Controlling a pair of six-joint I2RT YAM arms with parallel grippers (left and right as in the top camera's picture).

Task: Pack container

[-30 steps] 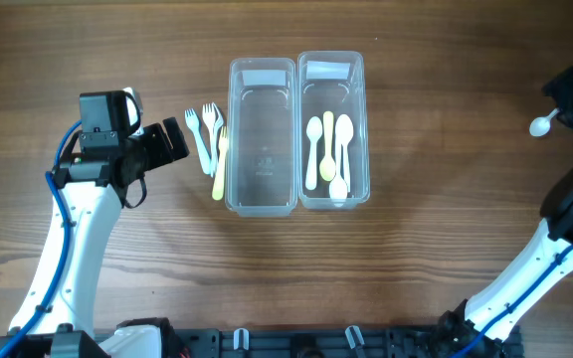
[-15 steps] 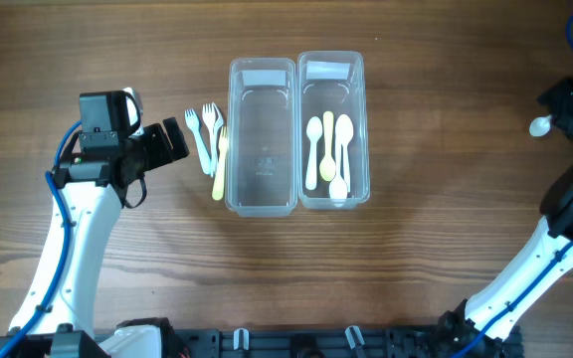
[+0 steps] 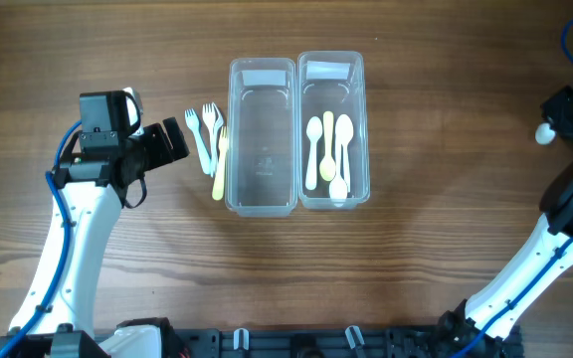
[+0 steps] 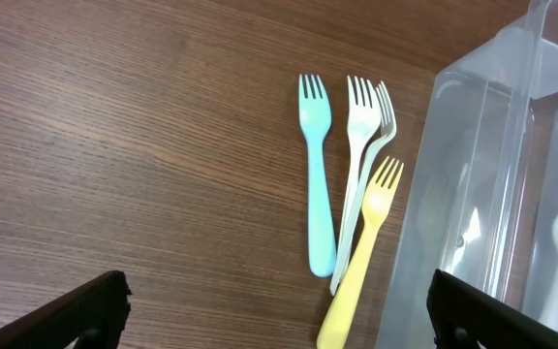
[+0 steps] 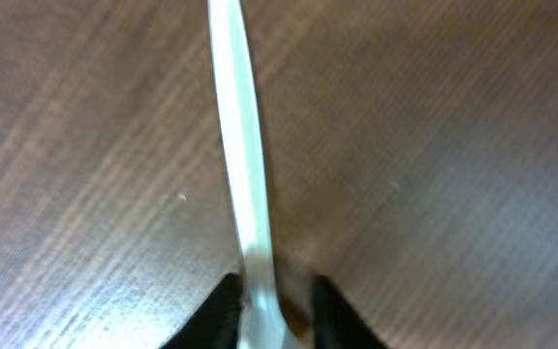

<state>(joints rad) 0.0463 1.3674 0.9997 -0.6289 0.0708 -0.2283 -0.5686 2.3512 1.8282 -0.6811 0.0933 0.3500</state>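
Fingers (image 5: 219, 312) of right gripper (image 5: 271, 315) are closing around the handle of a slim, glossy white spoon (image 5: 238, 145), wrist pointed down at table (image 5: 453, 145). Left gripper (image 4: 279, 304) is spread wide.

**Rig appearance: both arms, overhead and wrist views**

Left arm (image 3: 73, 234): white rounded links with black joint housings. A blue cable (image 3: 55, 199) runs along its outer side. A boxy black camera block (image 3: 104, 109) sits on the wrist. Left gripper (image 3: 179, 140): all black, with matte, straight-edged left fingers (image 4: 93, 302).

Right arm (image 3: 525, 268): the same white shell on the lower link and black upper segments, with a second blue cable (image 3: 571, 30) near the top. Right gripper (image 3: 555, 119): black, with dark, rounded right fingertips (image 5: 223, 308) that are blurred close up.

Black base rail (image 3: 286, 341) with pale clips. Screws and markings are too small to read.
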